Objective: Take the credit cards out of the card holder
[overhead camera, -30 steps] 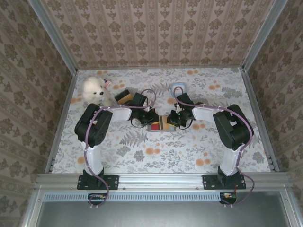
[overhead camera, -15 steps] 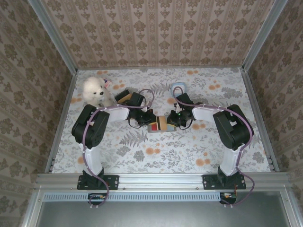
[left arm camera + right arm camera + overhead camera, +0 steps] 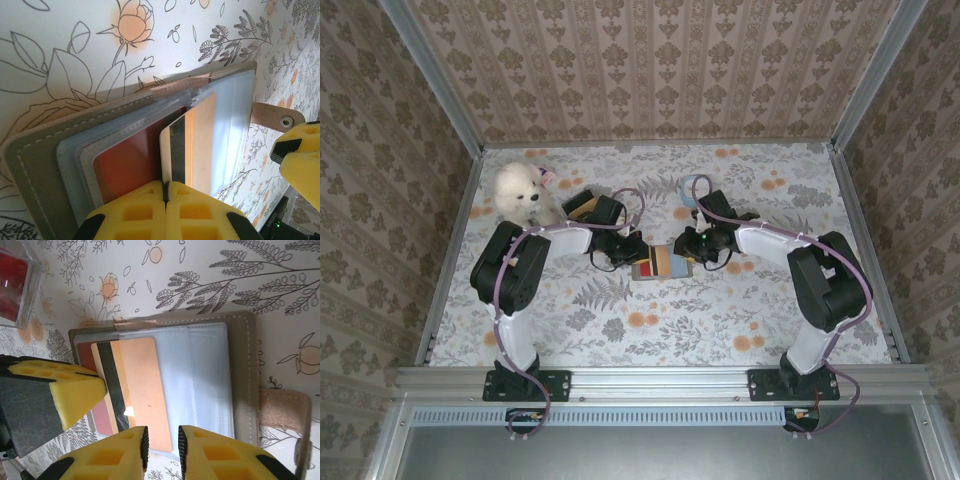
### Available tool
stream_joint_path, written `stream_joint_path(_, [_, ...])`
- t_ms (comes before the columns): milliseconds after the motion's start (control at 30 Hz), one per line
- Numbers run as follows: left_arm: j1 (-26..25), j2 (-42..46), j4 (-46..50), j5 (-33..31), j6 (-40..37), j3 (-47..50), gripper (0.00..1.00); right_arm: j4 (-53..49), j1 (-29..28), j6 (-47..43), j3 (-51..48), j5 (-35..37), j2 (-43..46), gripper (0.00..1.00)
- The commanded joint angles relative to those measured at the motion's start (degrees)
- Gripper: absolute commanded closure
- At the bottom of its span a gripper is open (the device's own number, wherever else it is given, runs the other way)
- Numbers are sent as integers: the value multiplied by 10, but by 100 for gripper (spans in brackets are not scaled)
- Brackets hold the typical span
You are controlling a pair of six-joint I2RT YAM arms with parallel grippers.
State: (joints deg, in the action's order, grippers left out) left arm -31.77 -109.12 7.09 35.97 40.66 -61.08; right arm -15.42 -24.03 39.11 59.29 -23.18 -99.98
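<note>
The card holder [image 3: 661,265] is seen lying open on the floral surface [image 3: 620,320], near its middle, with its snap strap [image 3: 280,410] spread out flat beside it. The left end effector [image 3: 636,253] is placed at the holder's 9 o'clock edge, the right end effector [image 3: 686,250] at about 2 o'clock. In the left wrist view the left end effector [image 3: 165,192] is seen fully closed, and the edge of an orange credit card [image 3: 200,145] with a black stripe appears to be pinched between its pads. This card is partly drawn out of the grey-blue pocket, and a red credit card [image 3: 102,420] is seen lying beneath it. The right end effector [image 3: 161,435] is parted by a narrow gap over the holder's edge, and nothing is seen clamped in it. A white plush toy [image 3: 520,190] is seated at 10 o'clock from the holder, well apart
</note>
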Motion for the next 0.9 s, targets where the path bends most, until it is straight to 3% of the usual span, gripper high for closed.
stream_joint_path(0, [5,12,12,-14,-10,13,100,-18,-14,-9,18,-15,-26,74])
stream_joint_path(100, [6,11,7,-11,-7,14,100,-14,-21,-1,35,-28,-53,79])
stream_joint_path(333, [7,9,0,-9,4,15,100,-27,-22,7,60,-3,-96,78])
stream_joint_path(600, [7,6,-44,22,28,24,78,-4,-22,14,43,-27,-108,78])
stream_joint_path(867, [7,0,-76,44,45,29,82,12,-23,23,34,-44,-110,78])
